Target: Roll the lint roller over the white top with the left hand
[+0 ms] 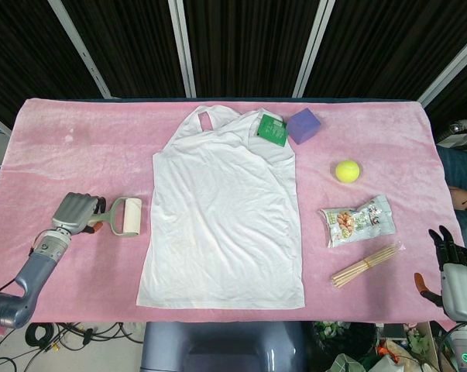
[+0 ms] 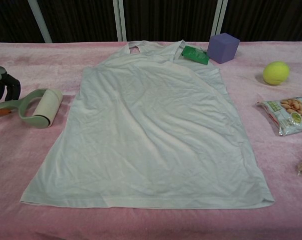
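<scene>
My left robot hand (image 1: 76,211) sits at the bench's (image 1: 63,139) near-left edge, fingers curled over the lint roller's (image 1: 123,216) handle; whether the grip has closed I cannot tell. Roller drum lies on the pink cloth just left of the white top (image 1: 224,213), not touching it. Right robot hand (image 1: 453,271) hangs off the bench's right edge, fingers spread, holding nothing.

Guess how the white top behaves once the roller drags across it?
The white top lies thin and wrinkled, so it probably bunches or drags with the roller. Nothing pins it apart from the green packet overlapping its shoulder, so it may slide on the pink cloth.
</scene>
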